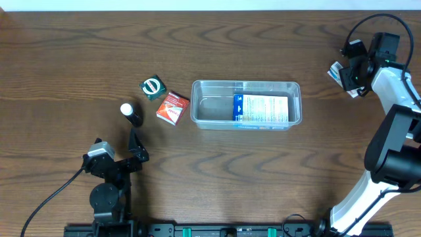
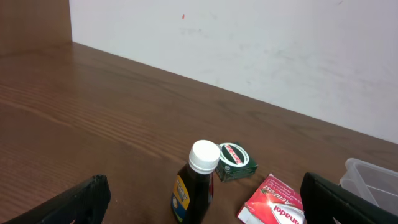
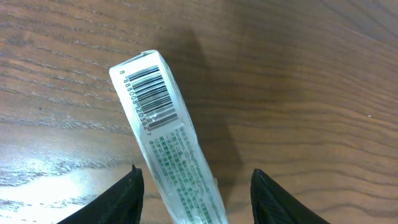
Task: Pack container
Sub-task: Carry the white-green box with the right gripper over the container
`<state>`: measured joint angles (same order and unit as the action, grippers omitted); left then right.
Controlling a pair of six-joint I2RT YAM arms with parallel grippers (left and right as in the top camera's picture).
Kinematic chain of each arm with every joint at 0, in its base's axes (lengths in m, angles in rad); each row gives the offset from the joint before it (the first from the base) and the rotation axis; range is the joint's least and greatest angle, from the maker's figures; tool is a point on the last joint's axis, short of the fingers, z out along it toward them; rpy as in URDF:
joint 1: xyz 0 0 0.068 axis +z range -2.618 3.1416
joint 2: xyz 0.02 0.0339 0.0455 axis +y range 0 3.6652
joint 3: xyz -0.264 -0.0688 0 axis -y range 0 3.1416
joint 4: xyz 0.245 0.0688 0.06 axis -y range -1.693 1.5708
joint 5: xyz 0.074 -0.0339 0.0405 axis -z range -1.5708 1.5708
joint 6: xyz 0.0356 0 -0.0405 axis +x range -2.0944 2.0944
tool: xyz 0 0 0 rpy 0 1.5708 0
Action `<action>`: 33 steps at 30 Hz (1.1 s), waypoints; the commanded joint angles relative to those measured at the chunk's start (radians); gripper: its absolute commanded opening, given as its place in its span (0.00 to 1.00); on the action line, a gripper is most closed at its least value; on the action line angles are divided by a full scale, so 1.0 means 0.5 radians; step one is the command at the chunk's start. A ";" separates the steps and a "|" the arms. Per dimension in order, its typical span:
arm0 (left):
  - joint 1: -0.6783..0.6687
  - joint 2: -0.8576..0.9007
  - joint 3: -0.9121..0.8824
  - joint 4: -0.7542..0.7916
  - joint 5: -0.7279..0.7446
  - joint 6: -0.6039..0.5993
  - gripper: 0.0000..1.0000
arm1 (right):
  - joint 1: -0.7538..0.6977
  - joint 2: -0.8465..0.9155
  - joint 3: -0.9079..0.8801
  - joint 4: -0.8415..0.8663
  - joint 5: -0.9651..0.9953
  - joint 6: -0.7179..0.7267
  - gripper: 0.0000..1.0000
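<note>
Your left claw (image 1: 135,146) faces a dark bottle with a white cap (image 1: 131,114) just ahead; the green box (image 1: 154,88) and red box (image 1: 173,107) crowd the container's (image 1: 246,87) left end. A blue-and-white box (image 1: 262,109) fills its right half; the left half is bare.

You see: clear plastic tub (image 1: 246,104) holding blue-white box (image 1: 261,109); green square box (image 1: 154,88); red-white carton (image 1: 172,107); dark white-capped bottle (image 2: 194,184); brown woodgrain bench (image 1: 79,59).

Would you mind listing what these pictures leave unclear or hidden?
- Right gripper, right wrist view: whether its fingers actually clamp the white box; the bottom edge cuts the contact off.
- Bottle, left wrist view: label cropped by the bottom edge.
- Container, overhead: print on the packet inside too small to read.
</note>
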<state>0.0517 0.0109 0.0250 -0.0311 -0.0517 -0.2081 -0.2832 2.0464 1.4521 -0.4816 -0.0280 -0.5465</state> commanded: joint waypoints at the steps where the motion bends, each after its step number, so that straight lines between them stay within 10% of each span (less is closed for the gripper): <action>1: 0.012 -0.010 -0.042 -0.076 -0.016 0.025 0.98 | -0.004 0.078 0.012 -0.001 -0.054 -0.024 0.52; 9: 0.012 -0.010 -0.042 -0.076 -0.016 0.025 0.98 | -0.004 0.093 0.012 0.008 -0.043 -0.024 0.42; 18: 0.012 -0.010 -0.042 -0.076 -0.016 0.025 0.98 | -0.002 0.092 0.013 -0.002 -0.042 -0.016 0.02; 33: 0.012 -0.010 -0.042 -0.076 -0.016 0.025 0.98 | 0.145 -0.359 0.013 -0.040 -0.157 0.052 0.01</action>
<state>0.0517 0.0109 0.0250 -0.0311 -0.0517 -0.2081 -0.2565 2.0033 1.4506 -0.5049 -0.0570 -0.5331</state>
